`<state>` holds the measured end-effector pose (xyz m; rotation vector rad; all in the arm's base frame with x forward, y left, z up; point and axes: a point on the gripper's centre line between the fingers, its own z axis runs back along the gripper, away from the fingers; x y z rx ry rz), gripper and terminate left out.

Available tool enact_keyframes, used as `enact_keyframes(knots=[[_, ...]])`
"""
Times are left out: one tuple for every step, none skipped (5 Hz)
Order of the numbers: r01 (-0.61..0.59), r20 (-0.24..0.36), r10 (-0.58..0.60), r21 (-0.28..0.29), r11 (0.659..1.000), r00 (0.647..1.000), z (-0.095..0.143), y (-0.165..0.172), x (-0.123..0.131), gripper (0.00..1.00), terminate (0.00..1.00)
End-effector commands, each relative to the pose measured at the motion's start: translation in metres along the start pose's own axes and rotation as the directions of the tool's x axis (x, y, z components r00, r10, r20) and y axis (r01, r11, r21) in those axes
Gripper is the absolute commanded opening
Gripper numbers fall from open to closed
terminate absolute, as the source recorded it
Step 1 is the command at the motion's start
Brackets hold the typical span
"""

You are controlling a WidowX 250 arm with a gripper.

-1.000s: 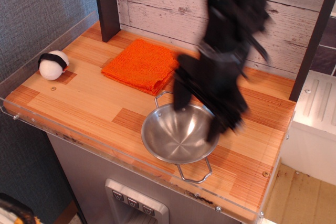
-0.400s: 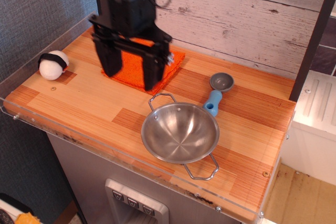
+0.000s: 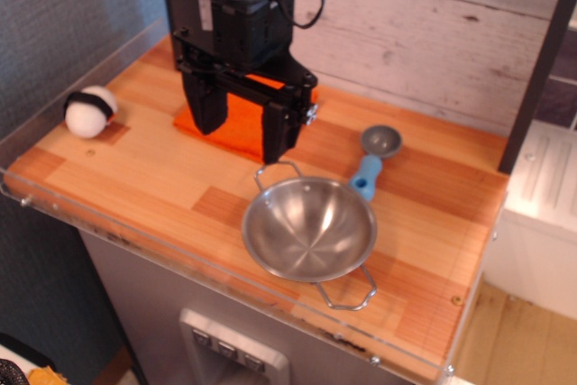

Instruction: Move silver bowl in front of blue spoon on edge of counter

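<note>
one silver bowl (image 3: 308, 228) below-right of open claw (image 3: 239, 128), apart, near blue spoon (image 3: 371, 161)

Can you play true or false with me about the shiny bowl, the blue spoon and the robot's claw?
1. The silver bowl is empty. True.
2. The gripper holds the bowl. False: it is open, holding nothing, above the orange cloth.
3. The blue spoon lies behind the bowl. True.
4. The white ball sits inside the bowl. False: it rests on the counter, far left.
</note>
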<state>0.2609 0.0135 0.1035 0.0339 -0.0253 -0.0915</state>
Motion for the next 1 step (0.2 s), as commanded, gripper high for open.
enact_keyframes(knots=[[0.003,0.047,-0.004,0.009,1.000,0.999,0.0111,0.0029,-0.0069,1.00,1.00]])
